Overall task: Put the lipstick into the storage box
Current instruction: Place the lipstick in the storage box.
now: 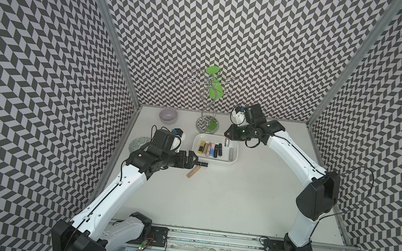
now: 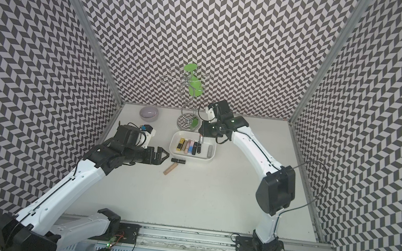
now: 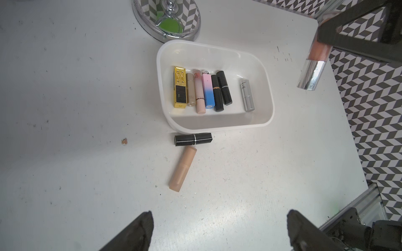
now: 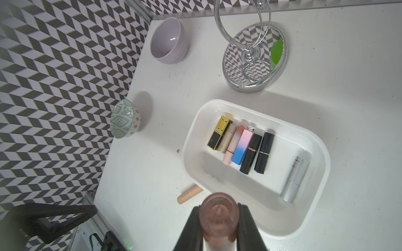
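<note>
The right gripper point(image 1: 227, 135) is clamped tight on a pink lipstick point(image 3: 313, 65), holding it upright with its silver end down above the far side of the white storage box point(image 3: 217, 123), where seven other lipsticks point(image 3: 208, 91) already lie. The left gripper point(image 3: 219, 217) hovers to the left of the box with its jaws spread wide and empty. It points toward a black lipstick point(image 3: 193, 139) just beside the box's near wall and a beige lipstick point(image 3: 182, 168) next to that on the table point(image 1: 211, 204).
</note>
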{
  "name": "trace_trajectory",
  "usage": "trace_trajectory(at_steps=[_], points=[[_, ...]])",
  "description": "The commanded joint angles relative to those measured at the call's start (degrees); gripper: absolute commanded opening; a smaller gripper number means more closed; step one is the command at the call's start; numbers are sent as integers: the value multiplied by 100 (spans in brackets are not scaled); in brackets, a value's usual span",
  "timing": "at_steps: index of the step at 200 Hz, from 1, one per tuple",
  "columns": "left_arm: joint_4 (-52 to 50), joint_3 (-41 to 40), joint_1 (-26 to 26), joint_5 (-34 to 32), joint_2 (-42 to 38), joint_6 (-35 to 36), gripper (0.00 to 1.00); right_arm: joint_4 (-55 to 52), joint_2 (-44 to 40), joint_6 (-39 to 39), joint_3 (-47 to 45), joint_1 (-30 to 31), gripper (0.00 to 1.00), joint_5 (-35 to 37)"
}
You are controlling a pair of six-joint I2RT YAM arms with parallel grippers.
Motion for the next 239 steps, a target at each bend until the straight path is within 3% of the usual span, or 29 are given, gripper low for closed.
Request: trace_trajectory(at_steps=[1, 103, 239], points=[[-145, -152, 26, -61, -155, 37, 99, -199, 233, -249, 261, -12, 17, 155], [-25, -446, 31, -19, 62, -57, 99, -518, 1600, -556, 1092, -93, 18, 173], [347, -257, 101, 53, 1058, 152, 99, -325, 2390, -643, 1228, -444, 18, -68]])
